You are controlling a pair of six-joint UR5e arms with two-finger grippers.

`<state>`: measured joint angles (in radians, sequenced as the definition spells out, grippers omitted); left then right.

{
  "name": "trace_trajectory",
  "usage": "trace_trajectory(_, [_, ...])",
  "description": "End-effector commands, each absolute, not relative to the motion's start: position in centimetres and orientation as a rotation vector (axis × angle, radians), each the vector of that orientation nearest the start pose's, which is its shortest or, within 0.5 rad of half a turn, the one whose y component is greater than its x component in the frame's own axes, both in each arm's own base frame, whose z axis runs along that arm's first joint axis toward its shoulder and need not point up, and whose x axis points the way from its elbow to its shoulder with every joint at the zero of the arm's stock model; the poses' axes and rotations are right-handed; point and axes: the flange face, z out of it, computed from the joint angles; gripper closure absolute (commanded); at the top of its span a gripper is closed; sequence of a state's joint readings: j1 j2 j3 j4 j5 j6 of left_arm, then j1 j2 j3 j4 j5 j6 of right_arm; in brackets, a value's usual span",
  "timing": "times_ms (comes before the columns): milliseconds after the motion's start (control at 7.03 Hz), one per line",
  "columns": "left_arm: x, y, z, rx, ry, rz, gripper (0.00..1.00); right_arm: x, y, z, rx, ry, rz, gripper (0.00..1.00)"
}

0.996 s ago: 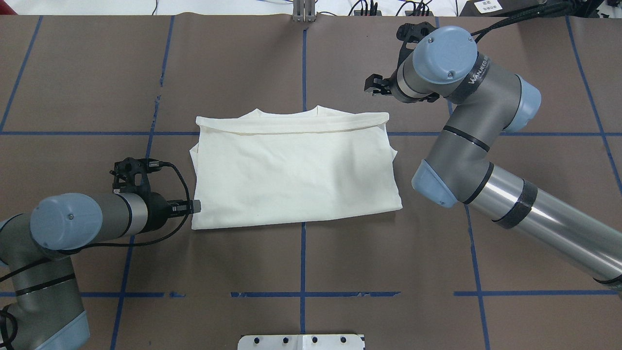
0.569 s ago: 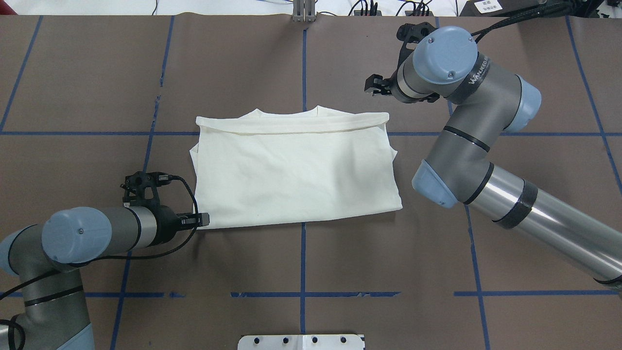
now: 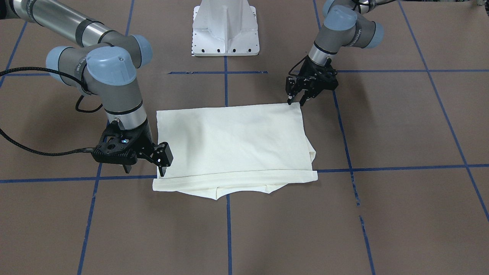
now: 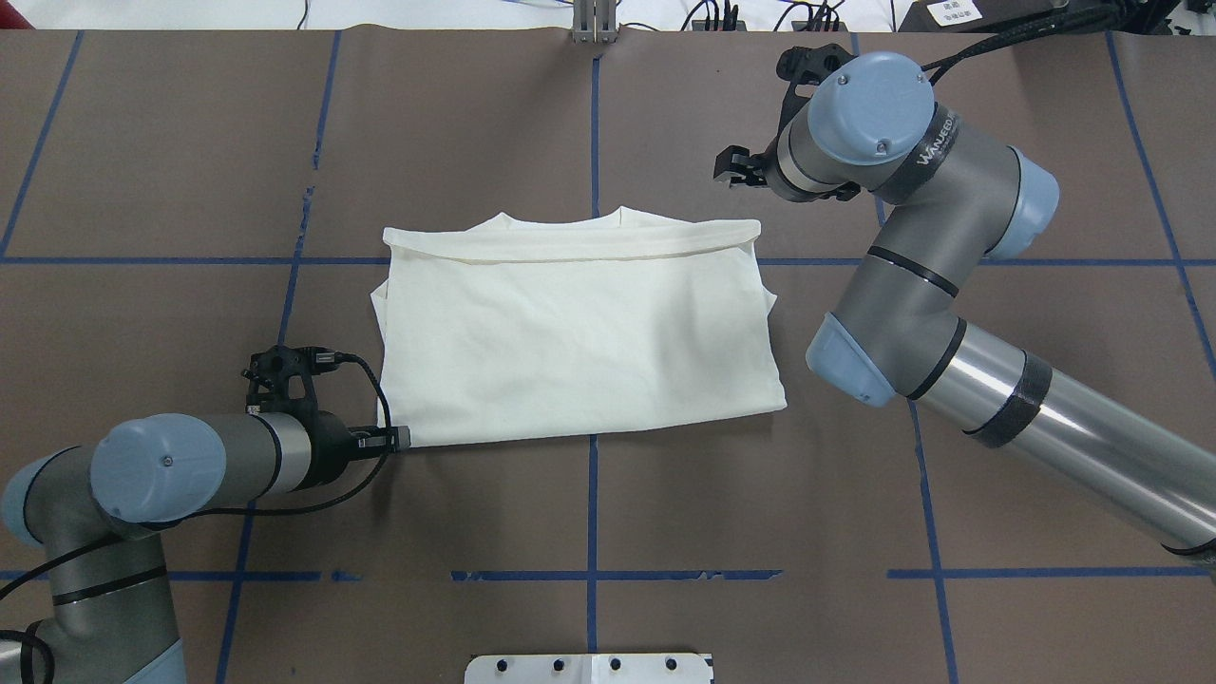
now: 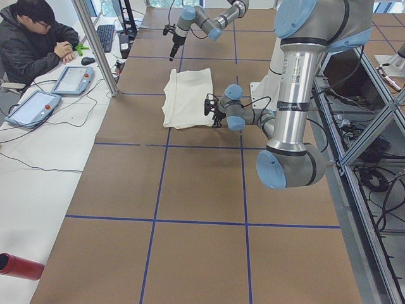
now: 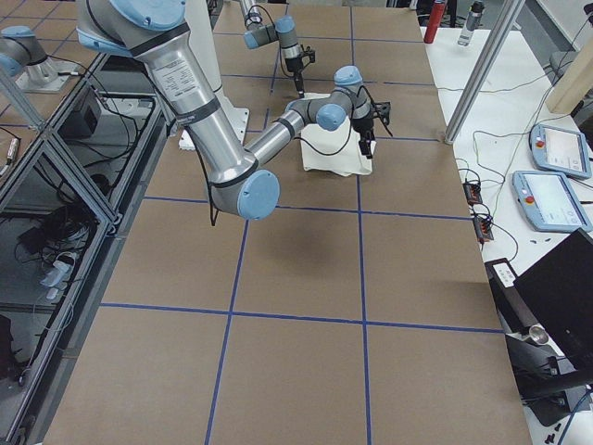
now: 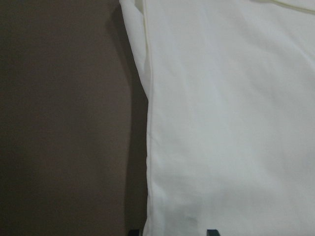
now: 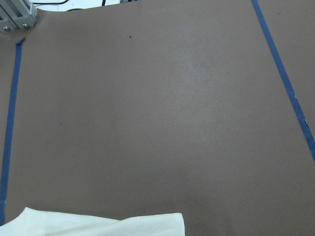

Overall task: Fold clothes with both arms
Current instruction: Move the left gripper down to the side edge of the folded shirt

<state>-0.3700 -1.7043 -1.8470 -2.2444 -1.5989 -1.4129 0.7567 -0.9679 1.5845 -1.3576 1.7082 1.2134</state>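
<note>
When looked at from overhead, shows the shirt (image 4: 570, 332) lying mid-table (image 4: 190, 142) as a soft cream rectangle, plain side up, with a hemmed band doubled along its far edge. Puts the left gripper (image 4: 399, 439) low at the near left corner and the right gripper (image 4: 733, 173) out past the far right corner, each with fingers spread. From across the table, makes plainer what overhead only hints at: left fingers (image 3: 289, 93) parted astride the corner's edge, right gripper hanging beside its own corner, contact impossible to tell; also takes in the white base mount (image 3: 225, 28). From the left end, brings in a seated person (image 5: 31, 44) at a side bench with two tablets (image 5: 73, 79), and a metal post (image 5: 95, 44) between bench and table. From the right end, adds two bottles (image 6: 438, 19). On the left wrist, fills with smooth cloth, its layered edge against matt brown, two fingertips wide apart at the bottom. On the right wrist, gives mostly brown cover crossed by blue tape (image 8: 280, 73), with only a shirt corner at the bottom.
</note>
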Motion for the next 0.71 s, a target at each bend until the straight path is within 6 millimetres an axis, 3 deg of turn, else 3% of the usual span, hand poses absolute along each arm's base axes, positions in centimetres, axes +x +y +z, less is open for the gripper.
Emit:
trace_trajectory(0, [46.71,-32.12,38.60,0.260,1.053,-0.176,0.56,-42.76,-56.78,28.09,0.327,-0.773,0.318,0.00])
trace_trajectory(427, [46.62,-32.10,38.72,0.261,1.050,-0.176,1.00,-42.75,-56.77,28.18,0.327,-0.773,0.318,0.00])
trace_trajectory(569, [46.44,-32.15,38.74,0.265,1.049,-0.179,1.00,-42.66,-56.83,28.18,0.328,-0.773,0.320,0.00])
